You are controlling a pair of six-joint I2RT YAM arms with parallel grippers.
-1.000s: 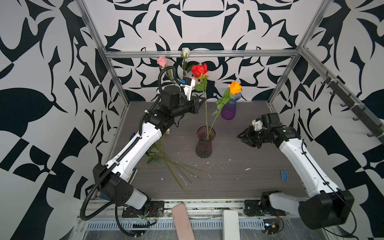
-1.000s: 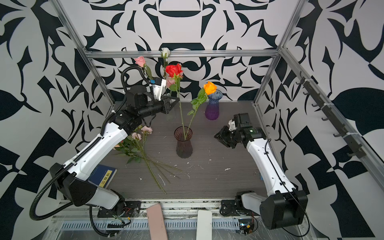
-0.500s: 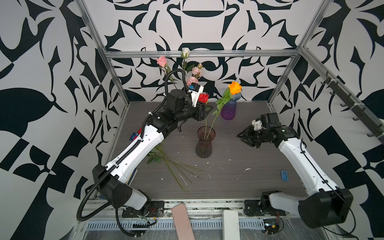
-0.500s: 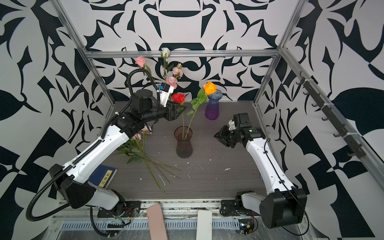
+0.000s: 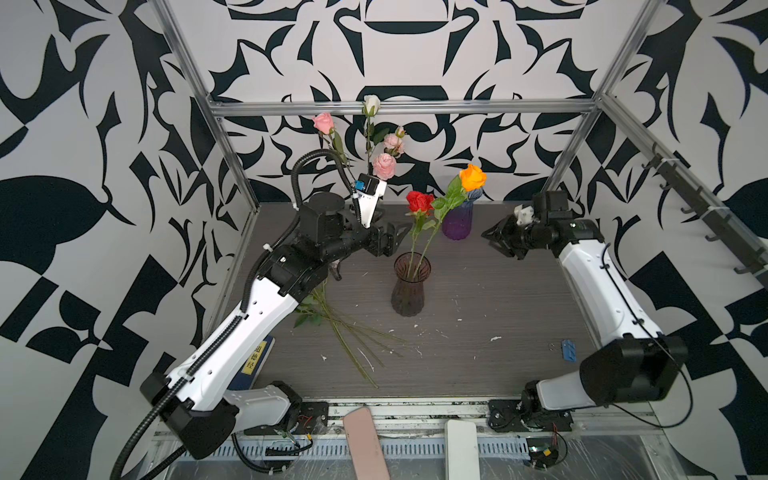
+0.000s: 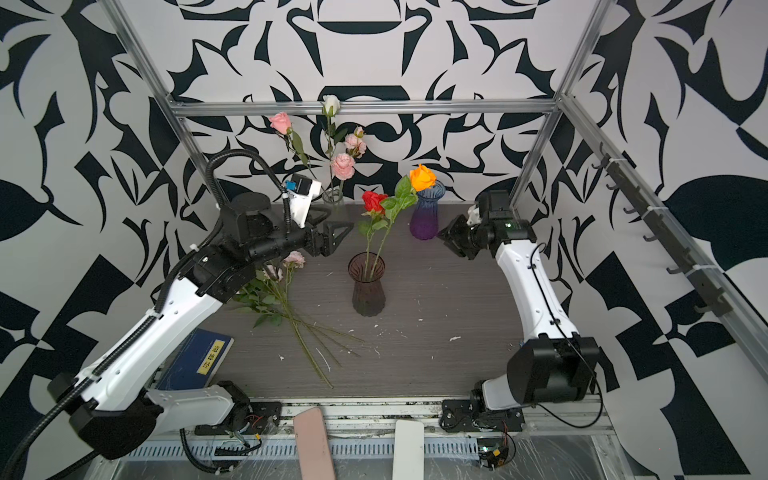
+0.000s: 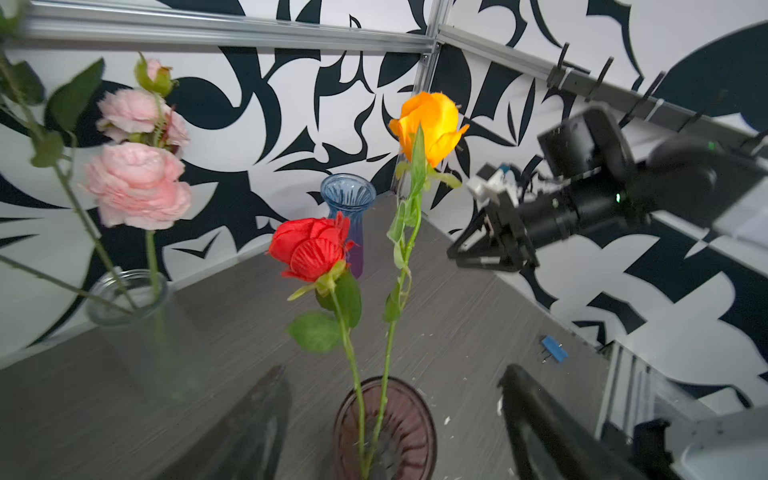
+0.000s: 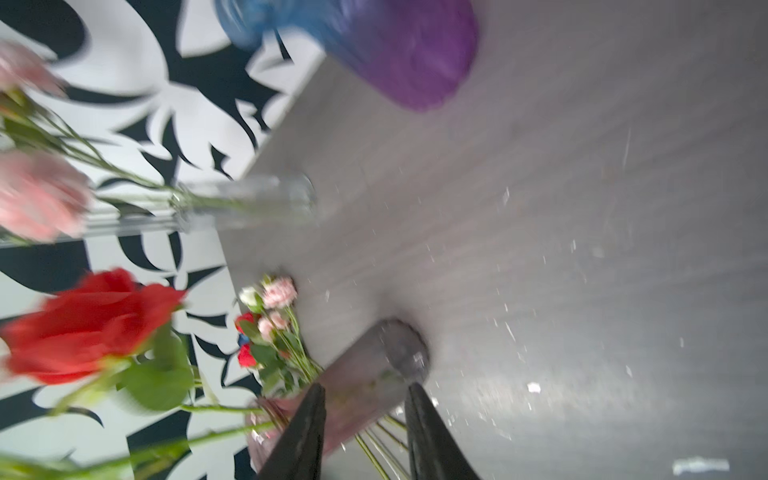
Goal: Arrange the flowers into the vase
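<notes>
Left gripper (image 6: 331, 227): jaws spread wide, holding nothing, near red rose (image 5: 419, 201) stem. Right gripper (image 5: 498, 242): jaws partly apart, gripping nothing, beside purple-blue glass vase (image 5: 457, 222).
Loose green-stemmed flowers (image 6: 286, 291): flat on grey table (image 6: 436, 332) under left arm, count unclear.
Clear glass jar (image 6: 333, 197): three stems, pink and white.
Dark ribbed glass vase (image 5: 409, 286), centre: two stems, red rose, orange rose (image 5: 473, 178).
Vessels: three.
</notes>
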